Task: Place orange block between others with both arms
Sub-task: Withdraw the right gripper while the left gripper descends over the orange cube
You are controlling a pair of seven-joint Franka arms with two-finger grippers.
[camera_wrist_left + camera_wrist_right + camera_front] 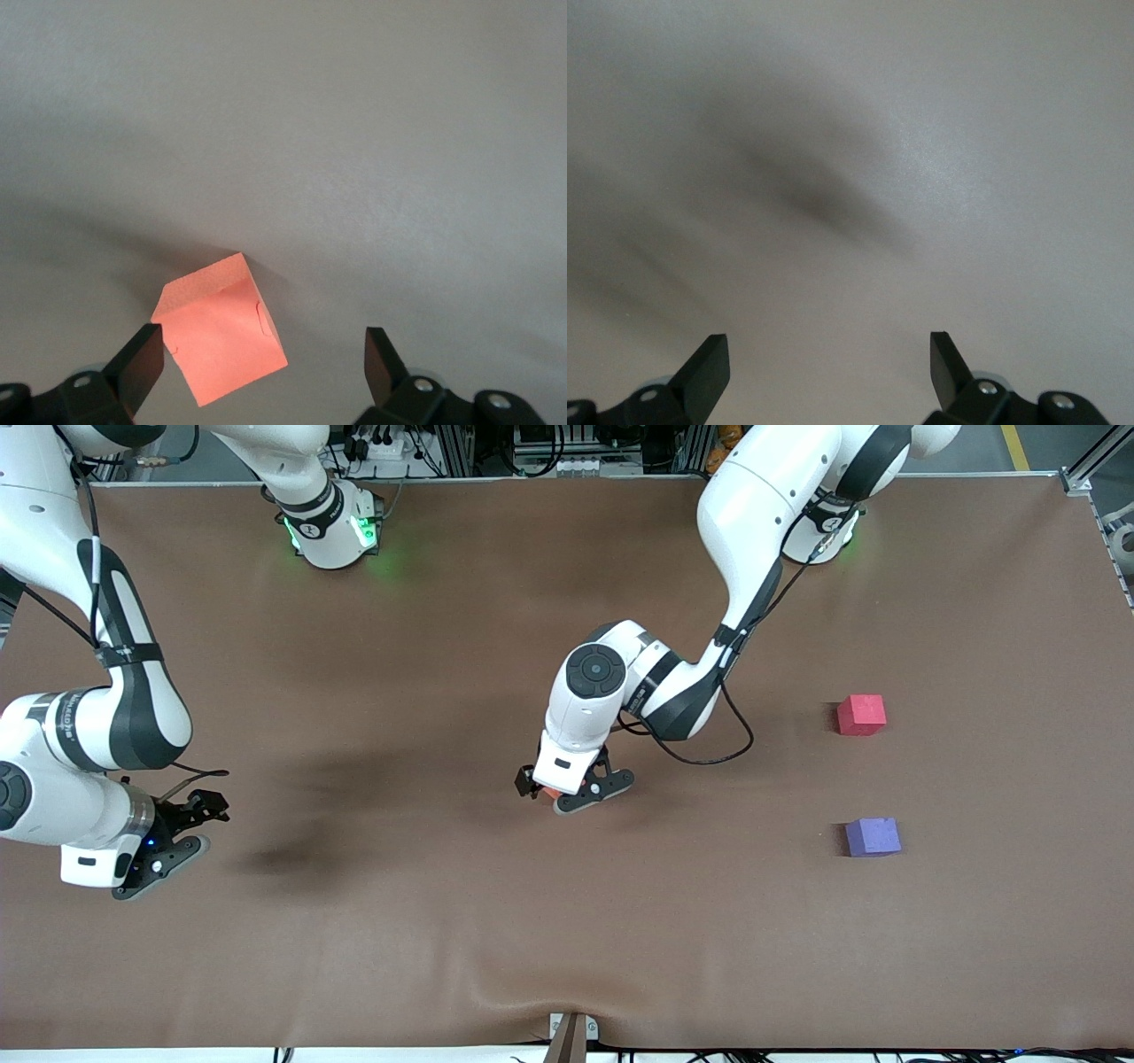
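The orange block (549, 792) lies on the brown mat near the table's middle, mostly hidden under my left gripper (560, 788). In the left wrist view the orange block (221, 332) sits turned at an angle between the open fingers, close to one fingertip (142, 359) and well apart from the other; my left gripper (261, 363) holds nothing. The red-pink cube (861, 714) and purple cube (873, 837) stand toward the left arm's end, the purple one nearer the camera, with a gap between them. My right gripper (182, 833) waits open over bare mat at the right arm's end, as does its wrist view (828, 363).
The brown mat (567, 957) covers the whole table and puckers at its near edge around a small bracket (571, 1035). The arm bases (332, 531) stand along the edge farthest from the camera. A soft shadow (292, 850) lies beside the right gripper.
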